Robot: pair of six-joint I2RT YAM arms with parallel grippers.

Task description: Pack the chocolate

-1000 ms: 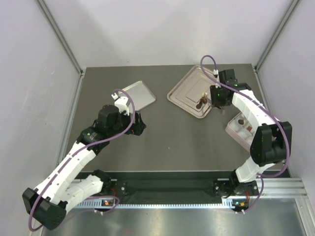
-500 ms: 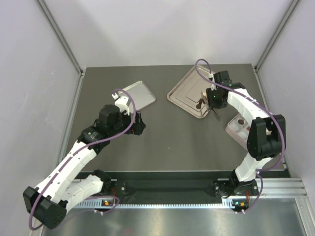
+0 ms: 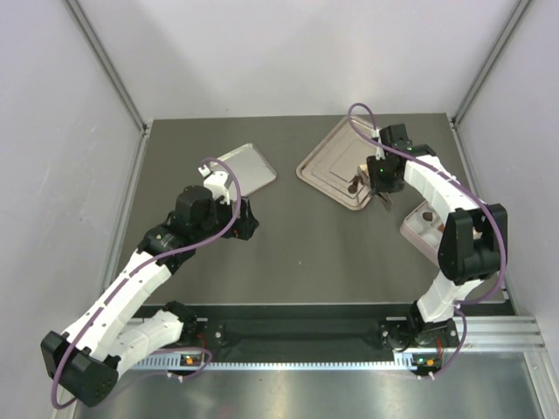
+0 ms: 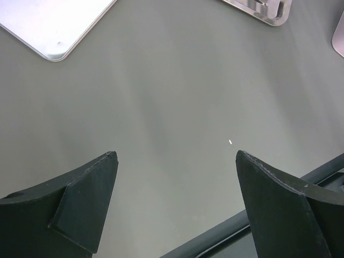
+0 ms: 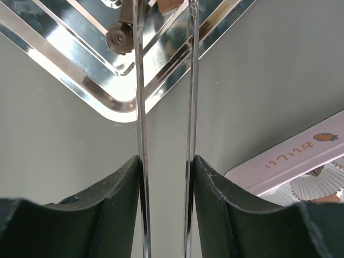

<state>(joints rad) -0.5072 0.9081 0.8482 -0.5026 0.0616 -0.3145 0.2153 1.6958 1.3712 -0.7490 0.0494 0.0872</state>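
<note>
My right gripper (image 3: 382,181) is shut on a pair of thin metal tongs (image 5: 140,107), gripped between its fingers (image 5: 123,183). The tongs reach over the near corner of a silver tray (image 3: 327,166). On that tray lie small chocolate pieces (image 3: 354,185): in the right wrist view a dark brown swirl (image 5: 119,38) sits just left of the tongs, and a tan piece (image 5: 171,4) shows between their arms at the top edge. More chocolate (image 3: 428,214) sits in the open pink box (image 3: 417,236). My left gripper (image 3: 244,223) is open and empty over bare table (image 4: 176,156).
A second silver tray (image 3: 249,168) lies at the centre left, its corner showing in the left wrist view (image 4: 54,32). The pink box (image 5: 301,156) with white paper cups (image 5: 317,185) lies right of the tongs. A dark rail (image 4: 236,236) runs along the near edge.
My right gripper has moved only slightly, staying at the silver tray's near corner. The left arm has not moved.
</note>
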